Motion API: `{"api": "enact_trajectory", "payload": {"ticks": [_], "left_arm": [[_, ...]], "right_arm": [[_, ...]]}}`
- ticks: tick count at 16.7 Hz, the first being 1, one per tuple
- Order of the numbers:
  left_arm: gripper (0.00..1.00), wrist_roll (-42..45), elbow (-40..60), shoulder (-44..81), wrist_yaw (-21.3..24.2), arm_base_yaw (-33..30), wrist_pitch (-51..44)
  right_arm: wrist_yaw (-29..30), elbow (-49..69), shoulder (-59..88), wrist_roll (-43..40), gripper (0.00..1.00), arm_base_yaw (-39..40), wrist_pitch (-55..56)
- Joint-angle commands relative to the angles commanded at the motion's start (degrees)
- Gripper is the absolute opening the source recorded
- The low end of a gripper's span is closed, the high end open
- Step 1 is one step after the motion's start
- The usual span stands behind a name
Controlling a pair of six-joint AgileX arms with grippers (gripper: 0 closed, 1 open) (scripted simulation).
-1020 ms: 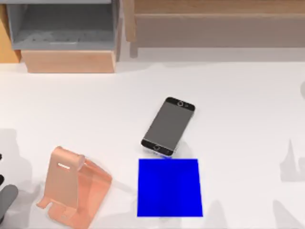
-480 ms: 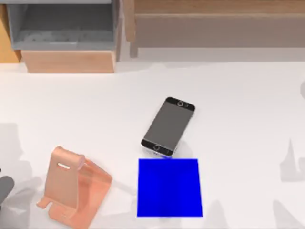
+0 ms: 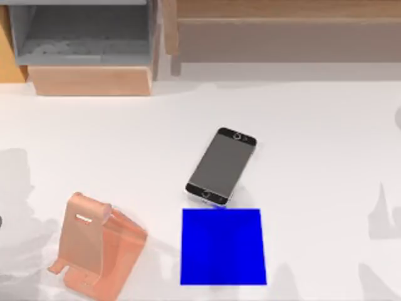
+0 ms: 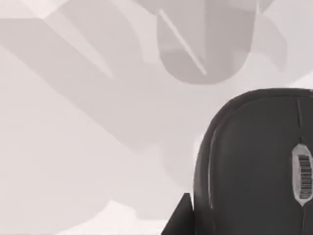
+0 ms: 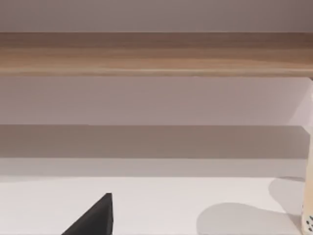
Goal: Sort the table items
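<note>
The black-framed smartphone (image 3: 220,166) lies flat and tilted in the middle of the white table (image 3: 326,138), its lower end just above the blue mat. In the left wrist view the dark grey mouse (image 4: 254,161) is close up and raised off the table, its rounded shadow apart from it. My left gripper (image 4: 247,220) is shut on the mouse, with one dark fingertip (image 4: 182,221) showing beside it. At the edge of the right wrist view is a sliver of the white dark-dotted cup (image 5: 309,205). My right gripper (image 5: 98,218) hangs low over the table facing the shelf.
A salmon-pink stand (image 3: 94,248) is at the front left and a blue square mat (image 3: 222,246) at the front middle. At the back left is an open grey drawer (image 3: 88,44) with a wooden front. A long wooden shelf (image 3: 288,31) runs along the back right.
The dark grey shape at the top view's left edge has slid out of the picture to the left, and the shadows there have shifted. The phone, stand and mat have not moved.
</note>
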Motion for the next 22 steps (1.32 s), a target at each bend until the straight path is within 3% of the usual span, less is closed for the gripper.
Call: {"api": "enact_trajectory", "payload": {"ticks": [4,12,17,22], "left_arm": [[0.00,-0.8,3.4,-2.8,0.0,-0.1,-4.7],[0.00,2.4,4.9,-2.0,0.3,-0.9,-4.2],[0.00,18.3,13.0,1.0,1.5,-5.6,-2.2],[0.00,45.2,23.9,6.3,3.0,-13.2,0.6]], "right_arm": [[0.0,0.0,0.0,0.0,1.00,0.0,0.0],[0.0,0.0,0.0,0.0,1.00,0.0,0.0],[0.0,0.0,0.0,0.0,1.00,0.0,0.0],[0.0,0.0,0.0,0.0,1.00,0.0,0.0]]}}
